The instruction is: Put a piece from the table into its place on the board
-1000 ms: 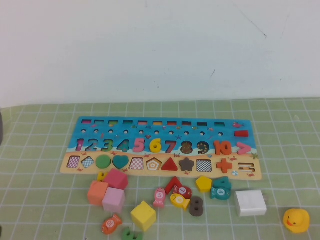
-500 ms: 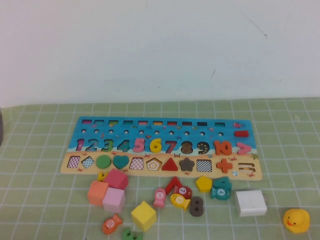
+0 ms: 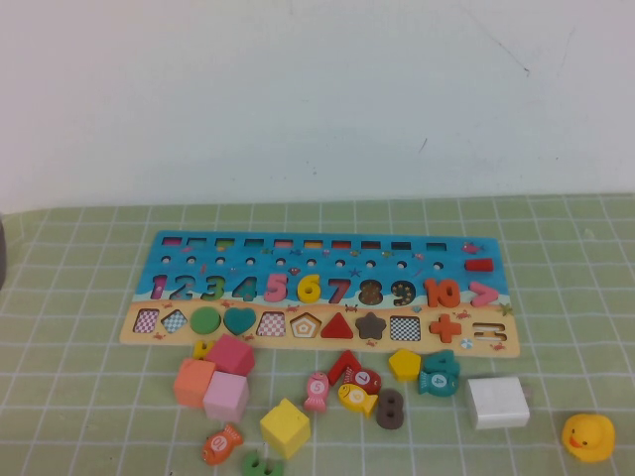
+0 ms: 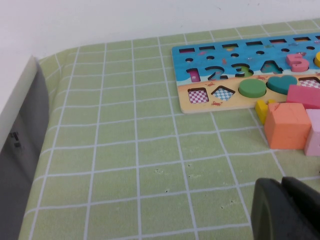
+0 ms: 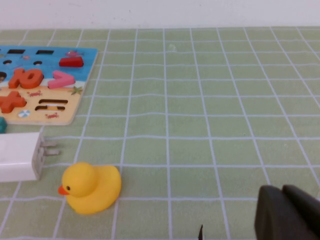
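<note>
End effectors: left (image 4: 283,201) over table (image 4: 125,150), board's (image 4: 200,50) 8 o'clock; right (image 5: 283,205) nr duck (image 5: 92,187), 5 o'clock; both shut, empty. Yellow 6 (image 3: 310,288) looks seated in board slot. Keep arms clear, no nudging.

yellow duck (image 3: 587,436), white charger (image 3: 497,402), yellow cube (image 3: 285,427)

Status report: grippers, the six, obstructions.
Left gripper high over table, left of board. Right gripper high over table near duck. Yellow 6 sits in board's digit row. Loose blocks lie along board's near edge.
</note>
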